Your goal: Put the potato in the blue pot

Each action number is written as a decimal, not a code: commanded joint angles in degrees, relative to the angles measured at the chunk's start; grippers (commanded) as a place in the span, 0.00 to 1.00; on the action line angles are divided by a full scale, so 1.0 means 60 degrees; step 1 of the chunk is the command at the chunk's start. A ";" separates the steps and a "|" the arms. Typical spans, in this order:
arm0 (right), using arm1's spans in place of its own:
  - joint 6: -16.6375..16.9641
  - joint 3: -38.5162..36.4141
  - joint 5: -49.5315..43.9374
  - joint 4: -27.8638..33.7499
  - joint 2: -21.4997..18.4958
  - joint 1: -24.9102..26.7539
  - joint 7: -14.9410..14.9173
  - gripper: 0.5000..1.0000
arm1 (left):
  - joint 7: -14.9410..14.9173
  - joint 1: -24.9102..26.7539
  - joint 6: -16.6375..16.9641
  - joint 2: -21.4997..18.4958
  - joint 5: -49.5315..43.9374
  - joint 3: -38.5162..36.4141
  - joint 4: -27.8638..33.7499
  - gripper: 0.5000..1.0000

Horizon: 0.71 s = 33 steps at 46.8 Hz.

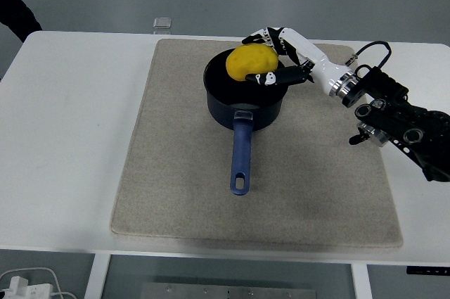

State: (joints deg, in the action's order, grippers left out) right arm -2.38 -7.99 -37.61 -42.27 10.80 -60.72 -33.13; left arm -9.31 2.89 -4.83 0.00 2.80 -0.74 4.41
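From the head view, my right hand (271,56) grips the potato (250,62) over the blue pot (245,98) at upper centre of the frame. Releasing off-centre, I risk it striking the rim and rolling onto the mat (176,172).

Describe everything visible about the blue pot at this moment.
The blue pot is a small, round, dark blue saucepan with a dark inside and a lighter blue straight handle, which points toward the table's near edge and has a hanging hole at its end. It stands upright on the beige mat, toward the far side. The right hand holds the yellow potato over its opening, fingers around it; whether the potato touches the rim cannot be told.
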 commanded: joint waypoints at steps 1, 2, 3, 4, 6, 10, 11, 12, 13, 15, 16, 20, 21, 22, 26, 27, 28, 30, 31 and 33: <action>0.0001 -0.0001 -0.0001 0.0219 -0.0290 0.0042 -0.0001 0.00 | 0.0000 0.0002 0.0000 0.0000 0.0002 -0.0008 0.0027 0.99; 0.0016 -0.0001 -0.0001 0.0277 -0.0334 0.0042 -0.0001 0.00 | 0.0000 0.0002 0.0000 0.0000 0.0002 -0.0008 0.0027 0.99; 0.0016 -0.0001 -0.0001 0.0321 -0.0364 0.0042 -0.0001 0.00 | 0.0000 0.0002 0.0000 0.0000 0.0002 -0.0008 0.0041 0.99; 0.0016 -0.0001 -0.0001 0.0351 -0.0422 0.0057 -0.0001 0.00 | 0.0000 0.0002 -0.0015 0.0000 0.0002 -0.0008 0.0041 0.99; 0.0059 -0.0001 -0.0001 0.0424 -0.0525 0.0057 -0.0001 0.00 | 0.0000 0.0002 0.0000 0.0000 0.0002 -0.0008 0.0041 0.99; 0.0133 -0.0001 -0.0001 0.0643 -0.0715 0.0042 -0.0001 0.00 | 0.0000 0.0002 0.0000 0.0000 0.0002 -0.0008 0.0041 0.99; 0.0133 -0.0001 -0.0001 0.0717 -0.0759 0.0042 -0.0001 0.00 | 0.0000 0.0002 0.0000 0.0000 0.0002 -0.0008 0.0041 0.99; 0.0133 -0.0001 -0.0015 0.0775 -0.0803 0.0057 -0.0001 0.00 | 0.0000 0.0002 0.0000 0.0000 0.0002 -0.0008 0.0041 0.99; 0.0133 -0.0001 -0.0015 0.0863 -0.0847 0.0057 -0.0001 0.00 | 0.0000 0.0002 0.0000 0.0000 0.0002 -0.0008 0.0041 0.99; 0.0133 0.0014 -0.0015 0.0980 -0.0949 0.0071 -0.0001 0.00 | 0.0000 0.0002 0.0000 0.0000 0.0002 -0.0008 0.0027 0.99; 0.0133 0.0014 -0.0015 0.1024 -0.0993 0.0071 -0.0001 0.00 | 0.0000 0.0002 0.0000 0.0000 0.0002 -0.0008 0.0027 0.99; 0.0133 -0.0001 -0.0015 0.1083 -0.1125 0.0086 -0.0001 0.00 | 0.0000 0.0002 0.0000 0.0000 0.0002 -0.0008 0.0041 0.99; 0.0133 -0.0001 -0.0015 0.1127 -0.1140 0.0086 0.0014 0.00 | 0.0000 0.0002 0.0000 0.0000 0.0002 -0.0008 0.0041 0.99; 0.0133 -0.0001 -0.0015 0.1185 -0.1155 0.0086 0.0014 0.00 | 0.0000 0.0002 -0.0015 0.0000 0.0002 -0.0008 0.0027 0.99; 0.0133 -0.0015 -0.0001 0.1376 -0.1213 0.0115 0.0014 0.00 | 0.0000 0.0002 0.0000 0.0000 0.0002 -0.0008 0.0027 0.99; 0.0133 -0.0030 -0.0001 0.1405 -0.1243 0.0115 0.0014 0.00 | 0.0000 0.0002 0.0000 0.0000 0.0002 -0.0008 0.0027 0.99; 0.0133 -0.0044 -0.0001 0.1435 -0.1272 0.0130 0.0014 0.00 | 0.0000 0.0002 0.0000 0.0000 0.0002 -0.0008 0.0041 0.99; 0.0133 -0.0045 -0.0001 0.1435 -0.1287 0.0145 -0.0001 0.00 | 0.0000 0.0002 -0.0015 0.0000 0.0002 -0.0008 0.0027 0.99; 0.0133 -0.0045 0.0014 0.1435 -0.1301 0.0159 -0.0001 0.00 | 0.0000 0.0002 0.0000 0.0000 0.0002 -0.0008 0.0027 0.99; 0.0133 -0.0088 0.0014 0.1435 -0.1301 0.0203 -0.0001 0.11 | 0.0000 0.0002 0.0000 0.0000 0.0002 -0.0008 0.0027 0.99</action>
State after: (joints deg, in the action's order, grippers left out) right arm -1.58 -8.24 -37.62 -33.69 3.05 -59.82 -33.06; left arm -9.31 2.90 -4.84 0.00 2.81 -0.79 4.59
